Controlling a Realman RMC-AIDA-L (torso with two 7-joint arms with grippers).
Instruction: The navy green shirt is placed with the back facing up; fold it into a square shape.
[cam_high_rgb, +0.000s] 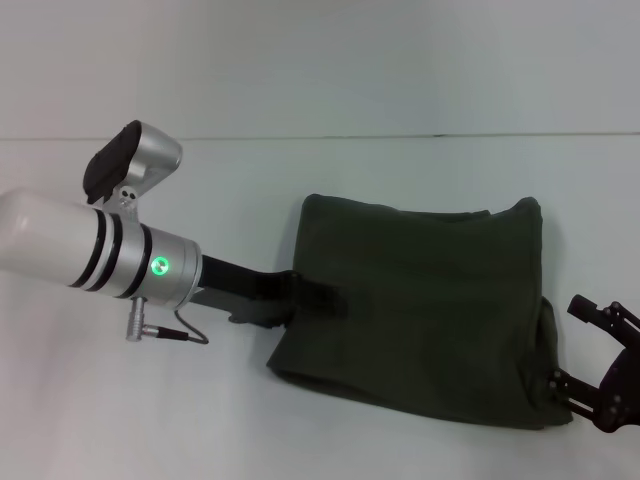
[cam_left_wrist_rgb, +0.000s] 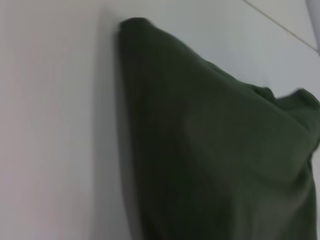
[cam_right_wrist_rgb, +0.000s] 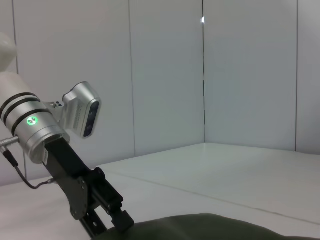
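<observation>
Left gripper (cam_high_rgb: 312, 298) jaws pinch the navy green shirt (cam_high_rgb: 420, 310); right gripper (cam_high_rgb: 600, 365) jaws unclear.

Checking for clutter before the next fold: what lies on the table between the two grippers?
Only the navy green shirt, folded, as the head view shows. The left gripper is at its left edge, the right gripper at its right edge.

Left arm (cam_high_rgb: 60, 245): white cylindrical forearm, three black bands, silver wrist collar (cam_high_rgb: 165, 268) showing a green indicator light. Silver camera housing (cam_high_rgb: 135, 165) with black face sitting at its 12 o'clock. Thin dark cable (cam_high_rgb: 190, 330) looping underneath. Left gripper (cam_high_rgb: 320, 300) and right gripper (cam_high_rgb: 600, 365): black, angular linkages.
</observation>
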